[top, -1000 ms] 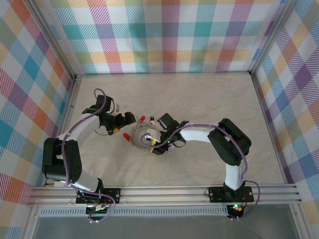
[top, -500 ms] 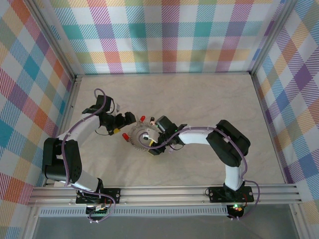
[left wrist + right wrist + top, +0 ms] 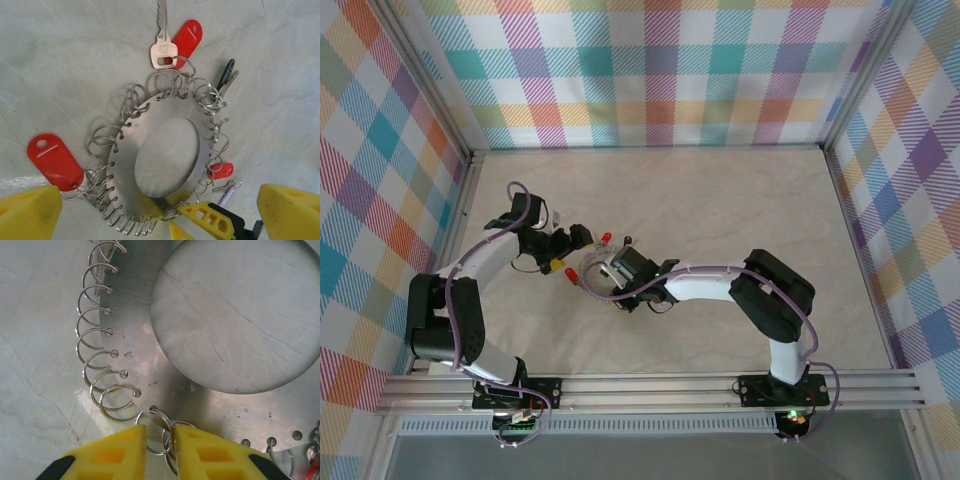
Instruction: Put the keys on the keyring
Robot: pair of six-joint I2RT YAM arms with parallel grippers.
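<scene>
The keyring (image 3: 125, 165) is a flat silvery disc with an open middle and several wire loops round its rim; it lies on the table (image 3: 588, 285). On its loops hang a silver key (image 3: 164, 52) with a red tag (image 3: 186, 36), a dark key (image 3: 226, 75), a small red key (image 3: 220, 170), a pale lilac key (image 3: 226, 192) and another red tag (image 3: 54, 160). My left gripper (image 3: 160, 222) is open, its yellow fingers (image 3: 27, 215) wide apart at the disc's near rim. My right gripper (image 3: 160, 450) is closing on a small split ring (image 3: 159, 437) at the rim.
Checked walls (image 3: 660, 70) enclose the pale marbled table (image 3: 740, 200) on three sides. Both arms meet at the left middle, their grippers (image 3: 572, 250) (image 3: 612, 272) close together over the keyring. A metal rail (image 3: 660, 385) runs along the near edge.
My right gripper has slid left across the keyring and now covers most of it from above. The keyring has stayed in place. The left arm has barely moved.
</scene>
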